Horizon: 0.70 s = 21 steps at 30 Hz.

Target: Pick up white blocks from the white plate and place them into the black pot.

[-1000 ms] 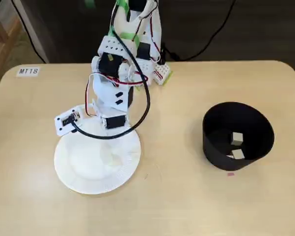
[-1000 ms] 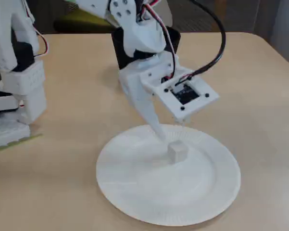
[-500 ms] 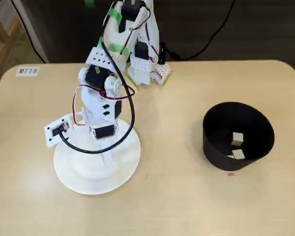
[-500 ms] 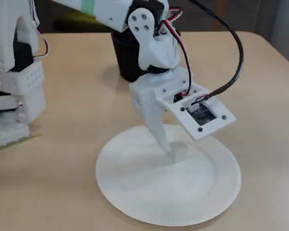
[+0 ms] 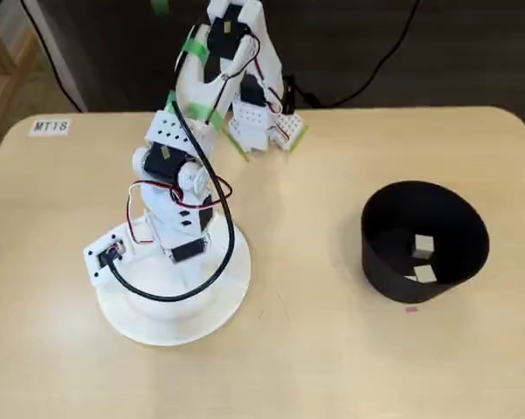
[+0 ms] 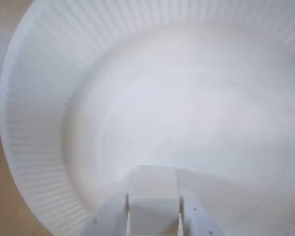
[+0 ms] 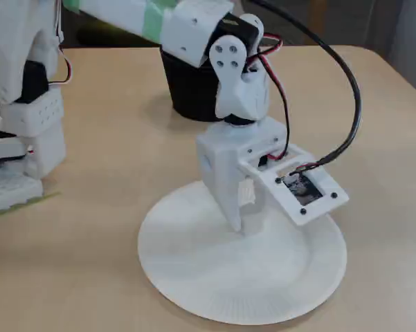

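Far left of a fixed view: small label on the surface, reads "MT18" as far as I can make out. No other legible writing or brands.

Next over, the white plate. The arm sits over it, gripper tip down at the plate's middle. Change vs a second ago: then the tip was just reaching the lone white block lying loose on the plate; half a second ago the tip was right at it; now the block sits between the two jaws. Wrist view shows it wedged between the fingers; the other fixed view shows it tucked between the jaws, seemingly still resting on the plate, though I can't be sure. So: jaws clenched on the block, grasp looks made. No other blocks visible on the plate, though the arm hides part of it.

Implication: pick phase done or nearly so; what remains is lift and carry to the pot. Grip looks square in the wrist view, low slip risk I'd guess.

Far right: the black pot, well apart from the plate, unmoved. Three white blocks already inside it.
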Motion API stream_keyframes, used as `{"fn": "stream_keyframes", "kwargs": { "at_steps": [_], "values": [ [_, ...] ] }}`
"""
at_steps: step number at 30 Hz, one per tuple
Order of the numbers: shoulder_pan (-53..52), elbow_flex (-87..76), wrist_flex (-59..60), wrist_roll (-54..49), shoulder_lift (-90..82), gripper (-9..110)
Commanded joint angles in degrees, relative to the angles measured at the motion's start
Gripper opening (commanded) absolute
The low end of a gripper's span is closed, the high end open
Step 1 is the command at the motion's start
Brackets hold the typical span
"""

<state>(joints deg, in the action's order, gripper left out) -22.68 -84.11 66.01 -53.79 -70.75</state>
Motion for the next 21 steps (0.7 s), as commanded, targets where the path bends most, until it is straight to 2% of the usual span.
{"fn": "stream_keyframes", "kwargs": {
  "at_steps": [1,7,14,21],
  "values": [
    [0.88,2.99,0.0,-0.7,0.09,-2],
    [0.26,3.16,-1.05,2.46,-0.18,-2],
    [2.2,1.93,-6.24,23.47,-9.05,-2],
    [17.23,3.69,-8.79,42.8,-23.55,-2]
  ]
}}
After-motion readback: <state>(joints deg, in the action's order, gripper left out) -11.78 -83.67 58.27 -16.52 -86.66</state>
